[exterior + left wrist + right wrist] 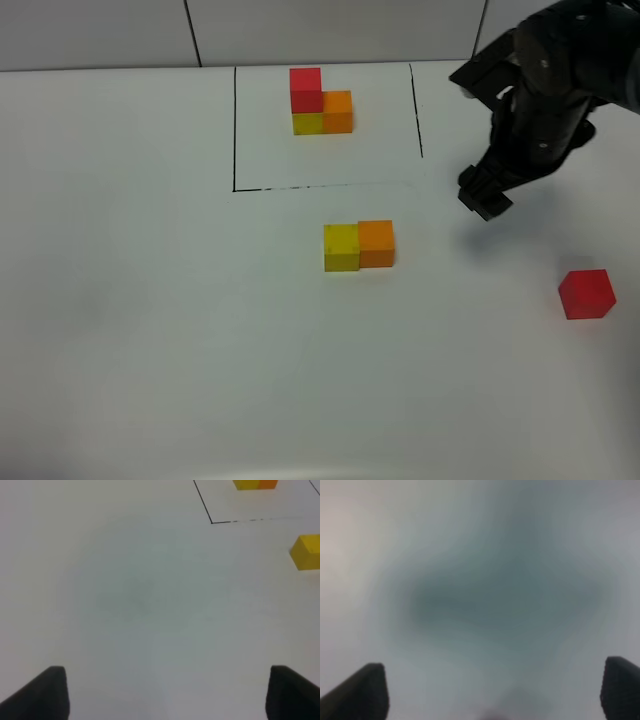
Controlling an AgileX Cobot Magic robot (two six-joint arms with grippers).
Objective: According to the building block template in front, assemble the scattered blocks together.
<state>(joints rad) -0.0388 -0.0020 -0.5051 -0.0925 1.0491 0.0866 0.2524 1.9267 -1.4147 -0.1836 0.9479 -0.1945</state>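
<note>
The building block template [320, 105] stands at the far middle of the counter [150, 330]. It is red on yellow, with orange touching the yellow's right side. It sits inside the black-line frame [235, 130], whose lines run along the left, near and right sides. The cluster is well apart from each line.

Just outside the frame's near line, the yellow block [342, 248] and the orange block [377, 243] sit flush together, yellow on the left. The red block [586, 294] lies alone, well apart to the right and slightly nearer, close to the right edge of view. Open counter spreads to the left and near side of the pair.

The right hand [485, 195] hangs above the counter just right of the frame, farther back than the red block. Its wrist view is blurred, but the fingers [365, 692] are spread, released, with nothing between them. The left hand [165, 692] is likewise released over bare counter.
</note>
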